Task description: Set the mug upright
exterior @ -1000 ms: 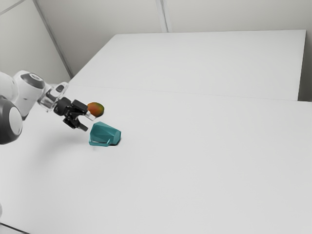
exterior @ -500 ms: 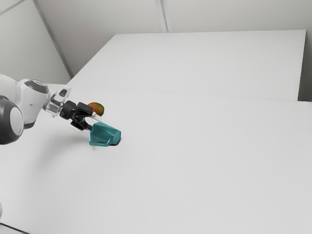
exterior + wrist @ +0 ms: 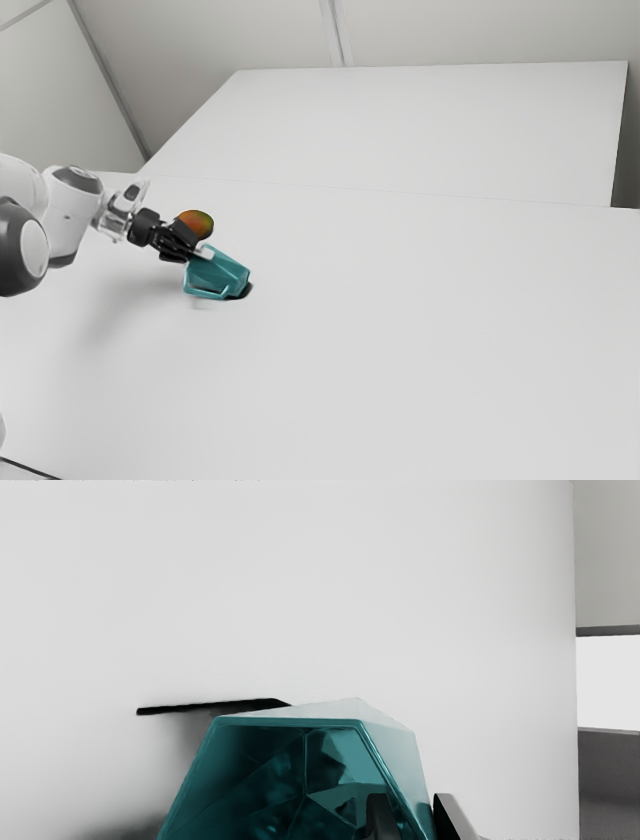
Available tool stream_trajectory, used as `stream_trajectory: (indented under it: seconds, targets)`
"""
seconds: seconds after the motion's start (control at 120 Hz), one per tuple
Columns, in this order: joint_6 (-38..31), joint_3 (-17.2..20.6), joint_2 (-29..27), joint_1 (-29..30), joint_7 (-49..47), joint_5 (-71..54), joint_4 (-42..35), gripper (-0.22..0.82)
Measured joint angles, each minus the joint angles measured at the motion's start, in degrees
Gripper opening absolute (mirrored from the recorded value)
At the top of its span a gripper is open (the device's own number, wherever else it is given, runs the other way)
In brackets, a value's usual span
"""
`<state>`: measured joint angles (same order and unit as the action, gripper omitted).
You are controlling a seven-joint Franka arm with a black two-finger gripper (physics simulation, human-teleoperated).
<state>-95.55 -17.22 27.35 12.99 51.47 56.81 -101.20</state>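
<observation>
Your fingers (image 3: 450, 817) pinch the mug (image 3: 220, 268), its mouth (image 3: 280, 780) toward ten o'clock in the exterior view. This looks like the turning part: swing its bottom (image 3: 242, 281) down.

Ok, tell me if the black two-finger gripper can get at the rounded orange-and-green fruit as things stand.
Probably not: the gripper looks shut on the wall of the teal faceted mug, one finger inside, though the fruit sits close by.
</observation>
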Motion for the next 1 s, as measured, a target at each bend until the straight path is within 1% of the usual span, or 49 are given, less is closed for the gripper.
stream_trajectory:
  seconds: [0.133, 0.267, 0.367, 0.458, 0.533, 0.6, 0.667, 0.717, 0.842, 1.0]
  targets:
    - [0.68, 0.06, -1.23, -0.79, 0.30, -0.08, 0.02, -0.13]
    - [0.82, 0.01, -2.54, -1.84, 0.35, -0.51, -0.05, -0.15]
    - [0.57, -0.04, -4.69, -4.09, -0.76, -2.92, -0.07, -0.17]
    - [-1.16, 0.27, -9.01, -8.54, -3.94, -11.92, 0.13, -0.17]
    - [-3.73, 3.06, -11.93, -10.68, -7.41, -21.98, 0.55, -0.17]
    - [-6.24, 5.43, -13.16, -11.68, -10.77, -30.48, 0.93, -0.18]
    - [-8.47, 7.88, -13.54, -12.35, -14.40, -38.57, 1.38, -0.18]
    - [-10.04, 8.87, -13.60, -12.95, -17.15, -43.35, 1.51, -0.18]
    - [-13.73, 9.73, -13.04, -14.32, -23.21, -50.53, 1.30, -0.18]
    - [-16.57, 9.94, -11.23, -14.84, -29.50, -53.89, 0.62, -0.18]
